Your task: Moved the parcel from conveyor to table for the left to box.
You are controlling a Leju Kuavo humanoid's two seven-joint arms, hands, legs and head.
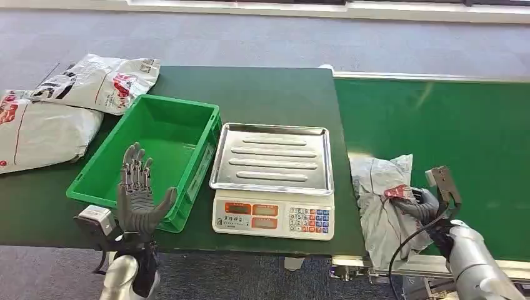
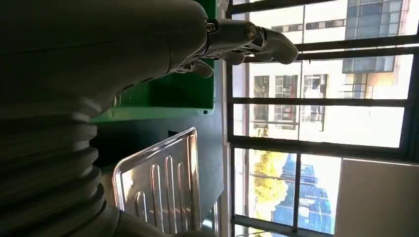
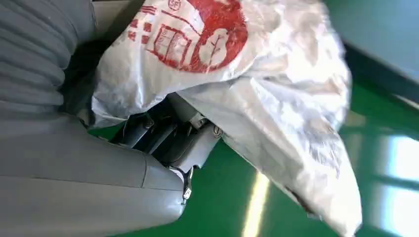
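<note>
Right hand (image 1: 424, 203) is on the parcel (image 1: 381, 200) now, at the near end of the conveyor (image 1: 437, 125), just beside the table (image 1: 275, 94) edge. In the right wrist view the dark fingers (image 3: 163, 133) tuck in under the crumpled white plastic with its red print, so I read that as a grip, fingers clamped into the bag. This looks like the pick-up step: parcel taken, not yet carried over.

Left hand (image 1: 137, 194) waits raised in front of the green box (image 1: 156, 156), fingers pointing up and spread apart, nothing in it.

Next move, as I judge it, calls for a lift clear of the belt and a sweep leftward onto the table. The scale (image 1: 273, 181) with its steel tray stands between parcel and box, so the drop spot has to avoid it, or the bag goes on the tray itself. The bag is limp and will sag and drag if it is not raised enough.

Hard to see: how much of the bag the fingers really have, since the plastic covers most of them. The parcel's near end hangs off past the conveyor edge. Two more bags (image 1: 94, 81) lie at the table's far left, one cut off by the frame.
</note>
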